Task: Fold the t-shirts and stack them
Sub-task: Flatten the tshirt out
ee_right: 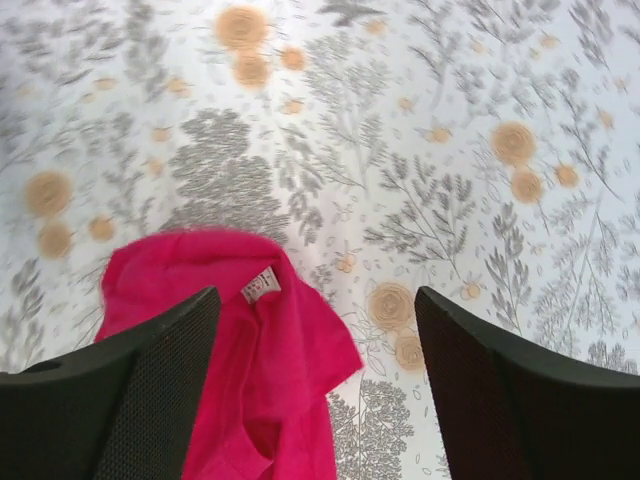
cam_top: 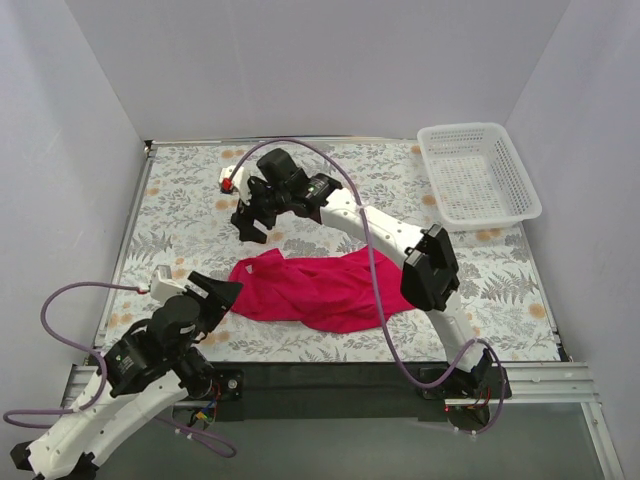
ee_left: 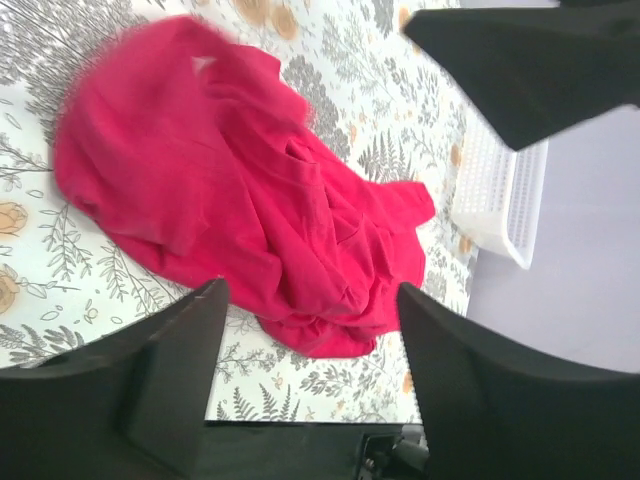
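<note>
A magenta-red t-shirt [cam_top: 318, 288] lies crumpled on the flowered table, near the front middle. It also shows in the left wrist view [ee_left: 240, 190] and in the right wrist view [ee_right: 250, 350], where its white neck tag [ee_right: 261, 285] faces up. My left gripper [cam_top: 222, 292] is open and empty, just left of the shirt's left edge. My right gripper [cam_top: 250, 225] is open and empty, above the table a little behind the shirt's left end.
A white mesh basket [cam_top: 476, 174] stands at the back right; it also shows in the left wrist view [ee_left: 500, 190]. The table's dark front edge [cam_top: 320, 378] runs between the arm bases.
</note>
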